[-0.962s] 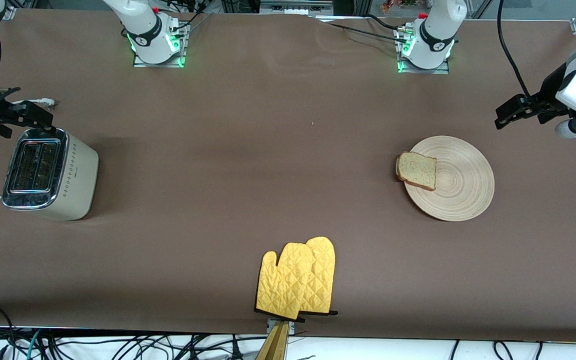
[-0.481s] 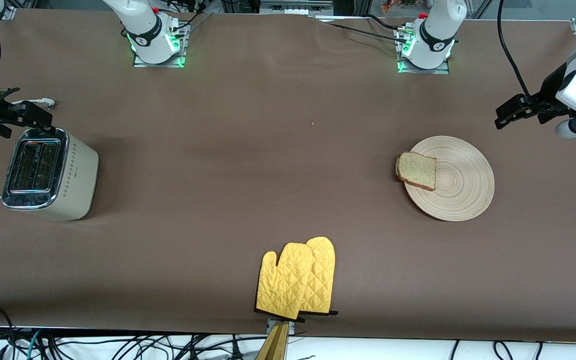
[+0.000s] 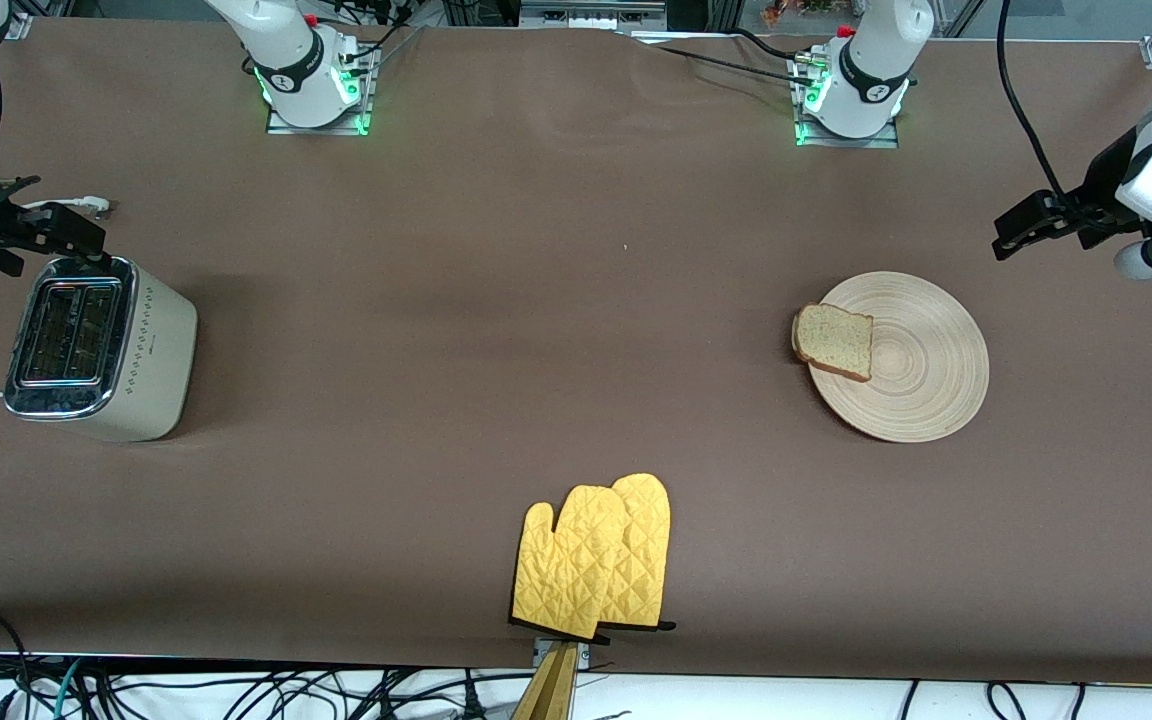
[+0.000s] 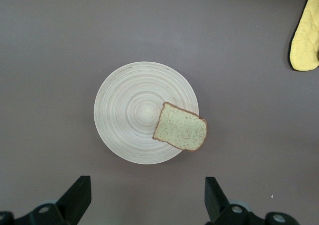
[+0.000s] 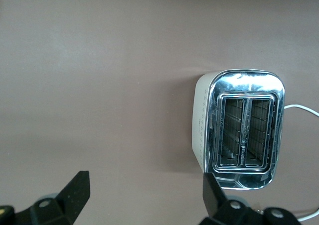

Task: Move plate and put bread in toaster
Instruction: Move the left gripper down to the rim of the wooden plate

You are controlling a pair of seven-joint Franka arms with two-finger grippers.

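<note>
Nothing is gripped yet. The left hand [image 4: 144, 197] hangs wide open over the surface [image 3: 536, 330] at the left arm's end, just beside the wooden plate [image 3: 921, 385]. The bread slice [image 3: 834, 341] overhangs the plate's rim on the side toward the toaster [image 3: 101, 345], so the plate is best gripped at a bare edge and kept level.

The right hand [image 5: 144, 197], also wide open, waits above the toaster. Its wrist view and the front view show both slots empty. Only the front view shows the whole pair of yellow oven mitts [image 3: 594, 557].
</note>
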